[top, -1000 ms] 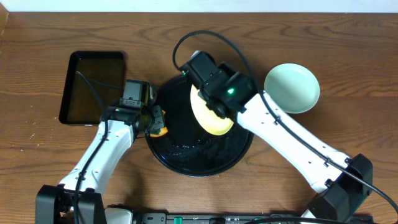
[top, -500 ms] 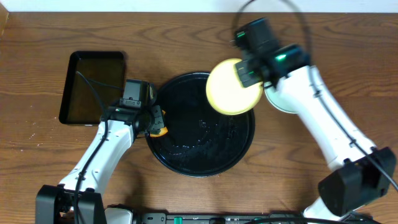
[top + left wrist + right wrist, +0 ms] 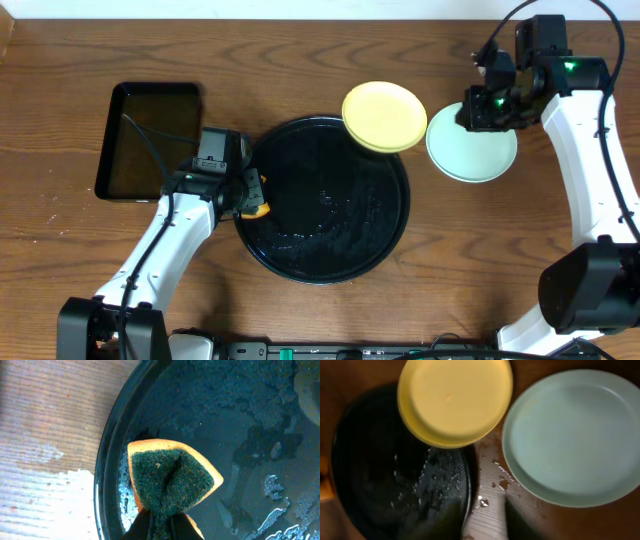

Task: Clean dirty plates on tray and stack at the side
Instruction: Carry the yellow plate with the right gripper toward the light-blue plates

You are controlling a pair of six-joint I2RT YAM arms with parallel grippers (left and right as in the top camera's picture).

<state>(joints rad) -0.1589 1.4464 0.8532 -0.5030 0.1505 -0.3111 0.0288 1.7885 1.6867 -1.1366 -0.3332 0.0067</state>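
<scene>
Green scouring fibre on an orange sponge (image 3: 172, 480) is clamped between the closed left fingers (image 3: 139, 530), which are held over the left rim of the tray (image 3: 330, 230); wet streaks are seen on the black gloss beside it. The right fingers (image 3: 520, 522) are parted with nothing between them, beyond the tray's upper right, above the mint plate (image 3: 470, 155), which lies on the bench (image 3: 80, 260) just right of the tray. The yellow plate (image 3: 384, 116) is lodged across the tray's upper-right rim, partly over the bench, between tray and mint plate; whether the two plates touch cannot be told. No smears are seen on either. From the right fingers the yellow plate lies toward the tray; being round, it offers no long axis. The right arm is judged much the nearer, and stacking appears not yet done.
</scene>
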